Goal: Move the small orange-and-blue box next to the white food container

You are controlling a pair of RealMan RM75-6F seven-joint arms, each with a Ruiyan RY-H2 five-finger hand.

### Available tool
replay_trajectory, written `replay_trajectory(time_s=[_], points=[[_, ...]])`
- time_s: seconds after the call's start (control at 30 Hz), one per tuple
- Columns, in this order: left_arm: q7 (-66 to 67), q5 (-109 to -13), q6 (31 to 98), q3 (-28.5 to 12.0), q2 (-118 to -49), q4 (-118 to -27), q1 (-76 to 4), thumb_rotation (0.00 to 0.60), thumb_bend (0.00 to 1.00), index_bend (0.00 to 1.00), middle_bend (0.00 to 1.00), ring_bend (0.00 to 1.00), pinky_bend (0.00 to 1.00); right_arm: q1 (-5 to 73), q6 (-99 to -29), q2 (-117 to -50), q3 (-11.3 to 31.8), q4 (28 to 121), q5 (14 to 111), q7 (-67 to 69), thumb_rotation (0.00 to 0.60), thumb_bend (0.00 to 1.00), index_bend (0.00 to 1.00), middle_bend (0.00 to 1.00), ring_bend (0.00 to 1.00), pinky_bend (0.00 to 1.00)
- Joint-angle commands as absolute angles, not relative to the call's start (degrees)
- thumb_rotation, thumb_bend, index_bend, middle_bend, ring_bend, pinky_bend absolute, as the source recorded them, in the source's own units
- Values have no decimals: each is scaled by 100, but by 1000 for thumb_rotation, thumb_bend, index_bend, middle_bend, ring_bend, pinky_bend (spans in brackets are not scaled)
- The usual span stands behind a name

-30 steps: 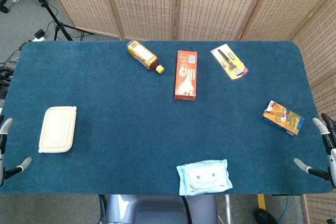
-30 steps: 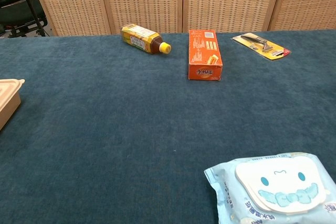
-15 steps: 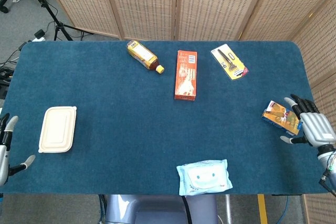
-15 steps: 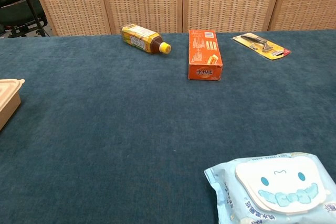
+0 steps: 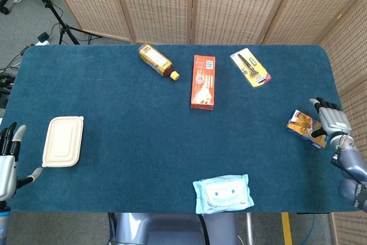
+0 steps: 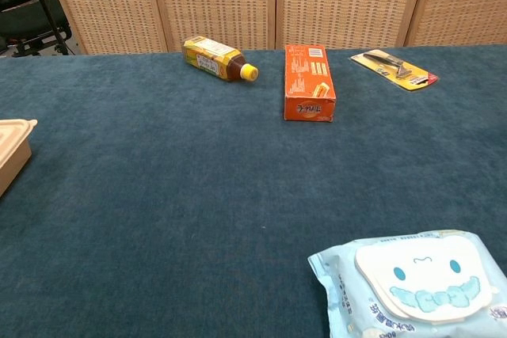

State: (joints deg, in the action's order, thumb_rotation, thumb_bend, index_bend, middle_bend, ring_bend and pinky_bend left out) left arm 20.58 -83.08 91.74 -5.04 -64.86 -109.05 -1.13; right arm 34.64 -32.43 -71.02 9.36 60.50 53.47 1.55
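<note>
Closing in: right hand [image 5: 330,121] now over right end of small orange-and-blue box [image 5: 302,125] at worktop [image 5: 143,136] right edge, up from edge a second ago; fingers spread above box, no grip yet; left hand [image 5: 8,162] open, idle beside white food container [image 5: 63,141]; box unmoved, whole carry across worktop ahead
</note>
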Motion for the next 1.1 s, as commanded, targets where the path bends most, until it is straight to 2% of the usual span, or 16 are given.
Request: replay_trajectory(time_s=[0.03, 0.4, 0.57, 0.6, 0.67, 0.73, 0.8, 0.83, 0.9, 1.0, 1.1], points=[[2063, -8281, 9179, -519, -6489, -10902, -115, 600, 0, 0, 0, 0, 0, 3590, -2982, -7272, 863, 5863, 5104, -18, 600, 0, 0, 0, 0, 0], [2070, -8223, 9138, -537, -6491, -10888, -150, 600, 0, 0, 0, 0, 0, 3712, -2598, -7477, 716, 5550, 4735, -187, 600, 0, 0, 0, 0, 0], [2072, -8191, 9129, -548, -6508, -10879, -164, 600, 0, 0, 0, 0, 0, 3739, -2668, -7880, 624, 5048, 4840, -294, 600, 0, 1, 19, 20, 32], [2070, -8185, 9126, -549, -6508, -10880, -166, 600, 0, 0, 0, 0, 0, 3750, -2645, -7927, 614, 4966, 4862, -305, 600, 0, 28, 68, 67, 87], [2062, -8176, 9125, -553, -6508, -10880, -168, 600, 0, 0, 0, 0, 0, 3756, -2680, -7990, 623, 4873, 4911, -302, 600, 0, 163, 232, 224, 236], [2042, -8164, 9133, -560, -6503, -10885, -166, 600, 0, 0, 0, 0, 0, 3726, -2917, -8097, 670, 4754, 5034, -272, 600, 4, 370, 489, 483, 451], [2017, -8157, 9135, -563, -6494, -10890, -165, 600, 0, 0, 0, 0, 0, 3681, -3173, -8174, 726, 4699, 5157, -211, 600, 75, 476, 628, 636, 571], [2007, -8155, 9138, -564, -6490, -10894, -163, 600, 0, 0, 0, 0, 0, 3664, -3259, -8190, 745, 4699, 5208, -180, 600, 137, 517, 666, 678, 600], [1983, -8155, 9144, -565, -6475, -10898, -160, 600, 0, 0, 0, 0, 0, 3624, -3465, -8174, 785, 4762, 5398, -80, 600, 216, 548, 689, 699, 611], [1917, -8164, 9159, -560, -6444, -10910, -148, 600, 0, 0, 0, 0, 0, 3549, -3893, -7980, 859, 5182, 5810, 164, 600, 277, 562, 701, 711, 612], [1842, -8155, 9175, -566, -6408, -10920, -135, 600, 0, 0, 0, 0, 0, 3472, -4729, -7455, 948, 6299, 6599, 478, 600, 311, 563, 701, 711, 612]])
